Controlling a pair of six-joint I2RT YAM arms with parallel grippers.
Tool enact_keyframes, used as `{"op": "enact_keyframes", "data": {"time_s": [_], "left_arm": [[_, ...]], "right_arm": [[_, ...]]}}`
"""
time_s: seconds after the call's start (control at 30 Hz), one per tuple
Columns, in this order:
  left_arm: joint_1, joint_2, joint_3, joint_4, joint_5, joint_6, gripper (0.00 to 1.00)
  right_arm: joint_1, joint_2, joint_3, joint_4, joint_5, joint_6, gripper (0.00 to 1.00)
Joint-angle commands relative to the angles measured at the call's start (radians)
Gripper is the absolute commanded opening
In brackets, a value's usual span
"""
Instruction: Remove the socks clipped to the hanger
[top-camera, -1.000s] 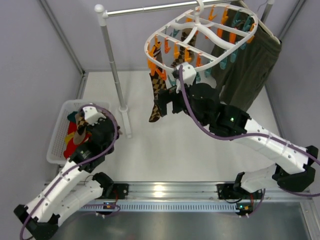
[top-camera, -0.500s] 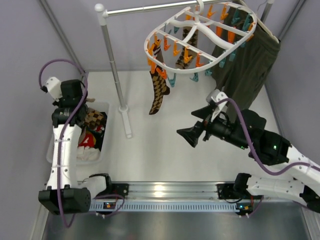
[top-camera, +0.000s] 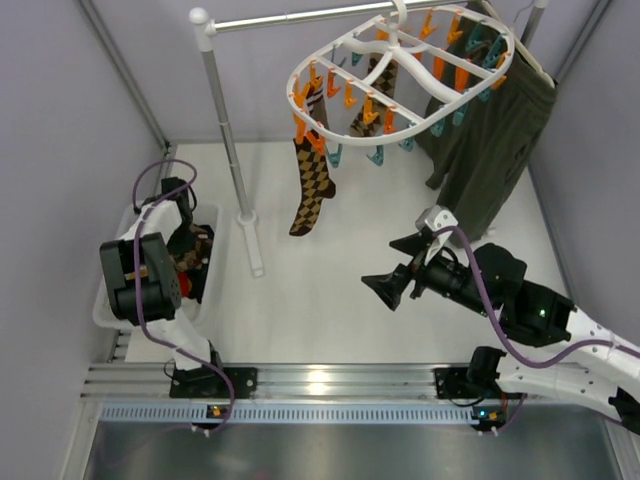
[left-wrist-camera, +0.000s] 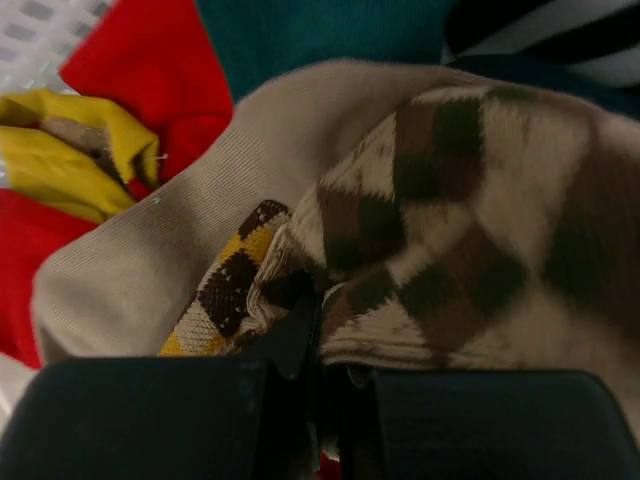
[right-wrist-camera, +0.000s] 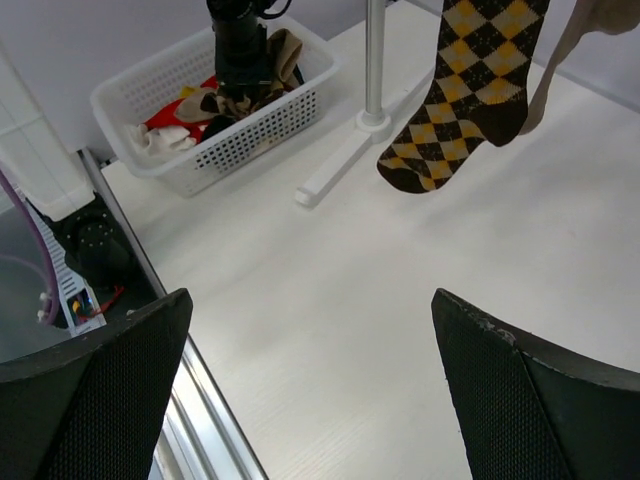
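The white oval hanger (top-camera: 400, 75) hangs from the rail with orange and teal clips. A brown and yellow argyle sock (top-camera: 312, 190) (right-wrist-camera: 470, 90) dangles from its near-left side, and a second brown sock (top-camera: 376, 80) hangs under its middle. My left gripper (top-camera: 190, 245) (left-wrist-camera: 322, 335) is down in the white basket (top-camera: 112, 300), shut on a brown and cream argyle sock (left-wrist-camera: 470, 230) bunched at its tips. My right gripper (top-camera: 395, 280) (right-wrist-camera: 315, 330) hovers open and empty over the table, right of and below the hanging sock.
The basket (right-wrist-camera: 300, 60) holds red, yellow, teal and tan clothes. The white rail stand post (top-camera: 228, 140) and its foot (right-wrist-camera: 335, 170) stand between basket and hanger. A dark olive garment (top-camera: 495, 140) hangs at back right. Walls close in both sides.
My left arm swung from raised at the far left down into the basket. The right arm, earlier up at the hanger, now sits pulled back. The hanging sock sways slightly.
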Motion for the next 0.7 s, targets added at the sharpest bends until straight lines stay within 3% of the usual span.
{"op": "enact_keyframes", "data": {"time_s": [0.0,0.1,0.13,0.2,0.23,0.37,0.43,0.47,0.57,0.67], "left_arm": [[0.017,-0.007,-0.042,0.014,0.046,-0.057,0.00],[0.021,-0.065,-0.044,0.011,0.012,-0.077,0.00],[0.024,-0.096,-0.047,0.011,0.001,-0.085,0.07],[0.026,-0.212,-0.053,0.010,-0.014,-0.106,0.21],[0.026,-0.249,-0.051,0.010,-0.019,-0.108,0.37],[0.026,-0.398,-0.007,0.007,-0.013,-0.086,0.72],[0.026,-0.472,0.002,0.005,-0.008,-0.074,0.83],[0.026,-0.495,0.005,0.004,-0.005,-0.068,0.98],[0.026,-0.584,0.013,0.010,0.047,-0.036,0.98],[0.023,-0.660,0.018,0.037,0.290,0.012,0.98]], "right_arm": [[-0.009,-0.018,-0.006,0.084,-0.006,-0.002,0.99],[-0.009,-0.035,-0.015,0.087,0.010,-0.002,0.99],[-0.009,-0.038,-0.016,0.087,0.013,-0.002,0.99],[-0.009,-0.050,-0.019,0.081,0.020,-0.002,0.99],[-0.009,-0.055,-0.019,0.080,0.034,-0.002,0.99],[-0.009,-0.061,-0.010,0.075,0.054,-0.002,0.99],[-0.009,-0.059,-0.004,0.067,0.060,-0.002,0.99],[-0.009,-0.055,-0.002,0.063,0.065,0.002,0.99],[-0.009,-0.058,-0.004,0.060,0.077,0.012,1.00],[-0.009,-0.075,-0.032,0.096,0.106,0.038,0.99]]}}
